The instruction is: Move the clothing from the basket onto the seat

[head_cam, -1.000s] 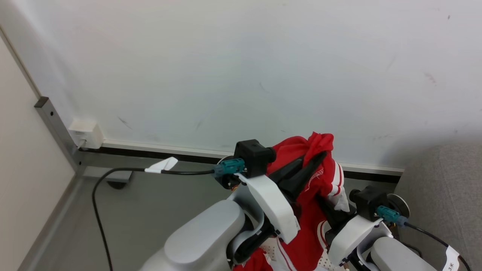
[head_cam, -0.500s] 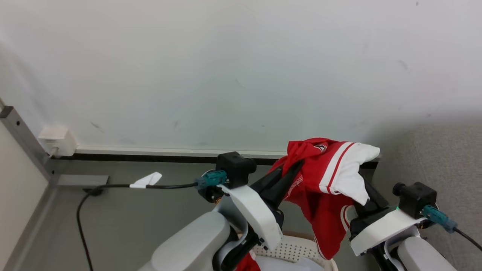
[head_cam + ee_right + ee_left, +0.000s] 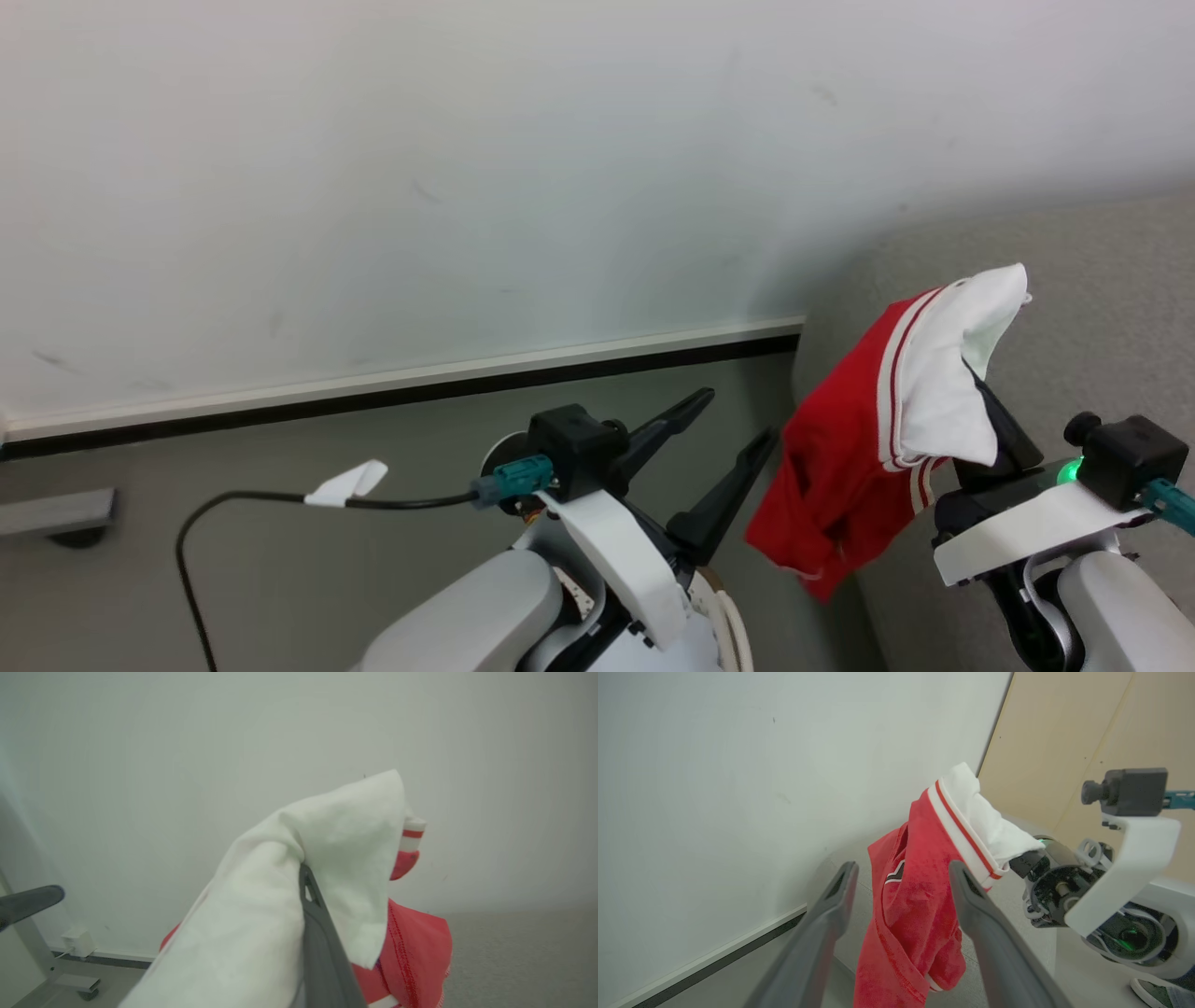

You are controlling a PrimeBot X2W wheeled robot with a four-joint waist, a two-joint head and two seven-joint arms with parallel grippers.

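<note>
1. Letting go on your left: the left gripper, clamped on the clothing a second ago, now stands wide and empty just beside it.
2. Your right gripper alone carries the clothing, pinched shut in the white part. The red part hangs in the air in front of the seat's near end, above the floor, not lying on the seat.
3. Your head camera has swung right, so the seat takes up more of the right side.
4. You can see the basket rim low beside the left forearm, and a black cable crosses the floor to your left.
5. The wall stands close ahead, with open floor left of the seat.
</note>
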